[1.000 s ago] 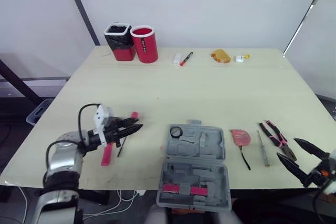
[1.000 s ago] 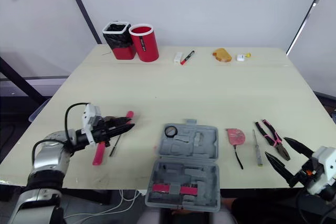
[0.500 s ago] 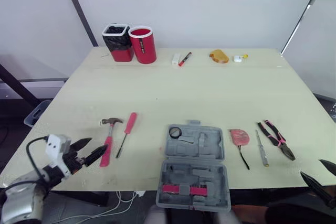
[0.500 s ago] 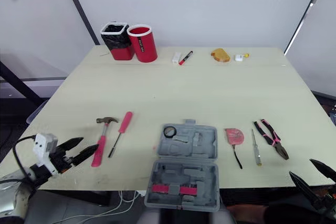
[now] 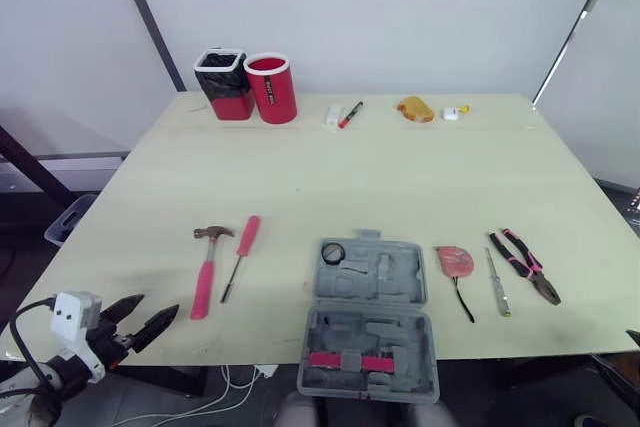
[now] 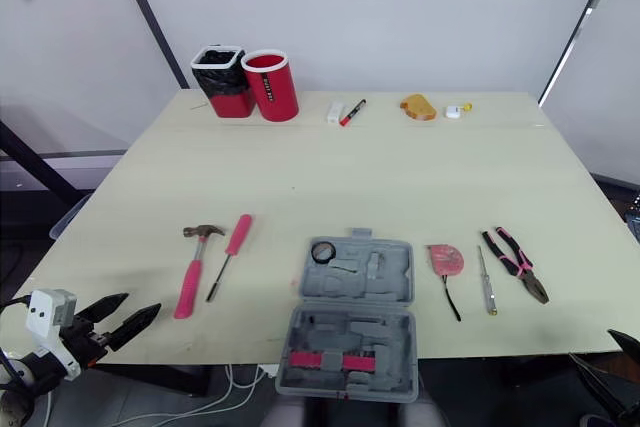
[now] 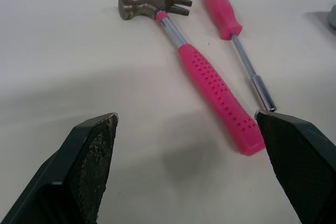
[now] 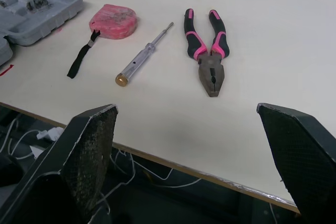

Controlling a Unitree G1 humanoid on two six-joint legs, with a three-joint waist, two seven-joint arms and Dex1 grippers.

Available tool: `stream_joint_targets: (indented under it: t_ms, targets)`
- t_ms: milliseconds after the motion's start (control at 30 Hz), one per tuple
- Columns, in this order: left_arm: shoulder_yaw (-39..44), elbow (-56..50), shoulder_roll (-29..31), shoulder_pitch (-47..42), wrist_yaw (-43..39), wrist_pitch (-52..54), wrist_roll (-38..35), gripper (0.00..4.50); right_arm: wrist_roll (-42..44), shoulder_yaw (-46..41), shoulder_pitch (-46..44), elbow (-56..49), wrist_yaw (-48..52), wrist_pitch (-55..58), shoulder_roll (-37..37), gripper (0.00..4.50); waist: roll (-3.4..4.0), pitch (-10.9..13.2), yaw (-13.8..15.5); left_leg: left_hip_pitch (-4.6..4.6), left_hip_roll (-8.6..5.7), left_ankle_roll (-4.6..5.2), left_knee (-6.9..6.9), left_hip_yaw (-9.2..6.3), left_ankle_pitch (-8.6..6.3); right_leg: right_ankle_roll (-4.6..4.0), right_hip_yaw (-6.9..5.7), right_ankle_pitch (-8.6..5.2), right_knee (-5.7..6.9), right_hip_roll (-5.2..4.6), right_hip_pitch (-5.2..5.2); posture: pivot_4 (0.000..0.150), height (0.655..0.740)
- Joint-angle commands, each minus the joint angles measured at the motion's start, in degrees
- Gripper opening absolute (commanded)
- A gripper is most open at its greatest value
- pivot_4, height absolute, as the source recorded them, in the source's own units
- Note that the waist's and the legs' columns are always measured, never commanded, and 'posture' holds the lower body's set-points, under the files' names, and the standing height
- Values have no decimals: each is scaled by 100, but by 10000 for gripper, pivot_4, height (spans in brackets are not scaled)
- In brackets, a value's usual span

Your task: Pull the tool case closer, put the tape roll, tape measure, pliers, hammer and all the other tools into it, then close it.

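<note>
My left gripper (image 5: pixel 140 321): 2 fingers spread, empty, over near-left corner of table (image 5: pixel 400 177). My right gripper (image 8: pixel 186 109): jaws wide apart, empty, off near edge.
Tool case (image 5: pixel 372 317): open flat at near edge. Tape roll (image 5: pixel 334 252) in its far half.
Left of case: hammer (image 5: pixel 207 272), pink screwdriver (image 5: pixel 240 255).
Right of case: tape measure (image 5: pixel 457 260), slim screwdriver (image 5: pixel 497 282), pliers (image 5: pixel 527 267).
Far edge: red cup (image 5: pixel 272 87).

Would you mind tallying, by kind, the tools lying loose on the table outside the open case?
Hammer: 1
Drivers: 2, the pink-handled driver and the slim screwdriver
Tape measure: 1
Pliers: 1
Total: 5
</note>
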Motion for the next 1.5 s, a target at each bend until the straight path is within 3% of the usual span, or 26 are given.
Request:
stream_joint_targets:
  t_ms: [33, 500, 733, 1000, 1500]
  targets:
    - [15, -328, 126, -37, -82, -56, -111, 44631, 98, -202, 31, -135, 11, -49, -104, 45000, -1, -1, -1, 2, 1, 0, -1, 5, 0, 0, 3, 0, 0, 0, 0, 1500, 7400]
    - [-1170, -1913, 367, -795, -692, 698, -360, 44631, 4, 375, -456, -1580, -560, 680, -152, 45000, -1, 0, 0, 3, 1, -1, -8, 46, -1, 1, 11, 1, -3, 0, -4, 1500, 7400]
    - [-2159, -1937, 728, -1868, -1512, 846, -205, 44631, -444, 1149, -962, -2612, -1758, 1445, 43, 45000, -5, 3, 4, 1, -5, -1, -11, 58, 0, 0, 22, 1, -1, 20, -12, 1500, 7400]
    - [-3057, -1986, 742, -2990, -2230, 861, -118, 44631, -1445, 2269, -1441, -3183, -3271, 2368, 508, 45000, -6, 5, -5, -7, -8, 1, -10, 63, -1, -13, 31, 9, -6, 29, -17, 1500, 7400]
    - [-3865, -2269, 728, -3965, -3061, 1011, -203, 44631, -2559, 3495, -1809, -2888, -4976, 3083, 1786, 45000, -8, 8, -23, -41, -8, 1, -4, 61, 0, -3, 35, 4, -4, 36, -50, 1500, 7400]
